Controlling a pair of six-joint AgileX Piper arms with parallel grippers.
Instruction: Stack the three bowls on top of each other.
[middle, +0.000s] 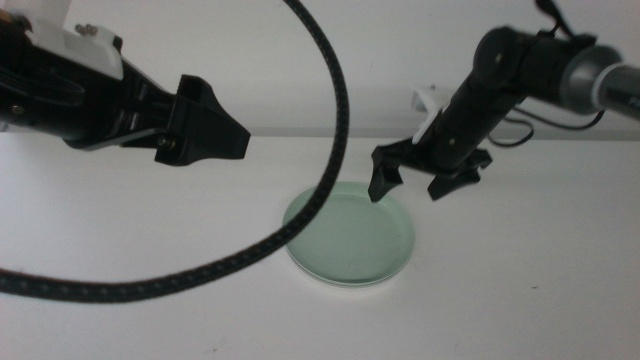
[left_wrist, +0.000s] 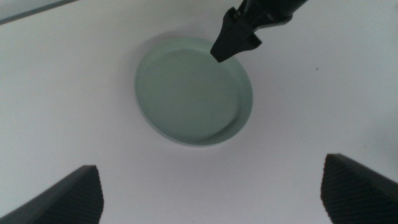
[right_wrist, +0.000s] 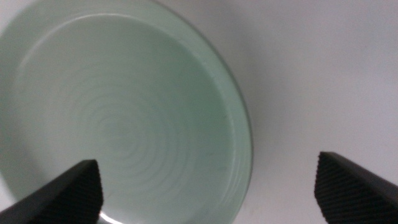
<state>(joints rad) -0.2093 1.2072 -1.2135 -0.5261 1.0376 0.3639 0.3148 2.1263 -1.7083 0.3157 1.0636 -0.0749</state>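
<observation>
The pale green bowl lies flat in the middle of the white surface, with bare room all round. A black cable loops in front. The right hand hangs wide open, empty, over its far rim. The left hand waits high, open, empty.

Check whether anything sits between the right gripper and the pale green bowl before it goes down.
Nothing visible does. The right gripper hangs open over the far rim of the pale green bowl, with only bare white table around it. The left gripper hangs open, up and to the left. A black cable loops across the middle view.
</observation>
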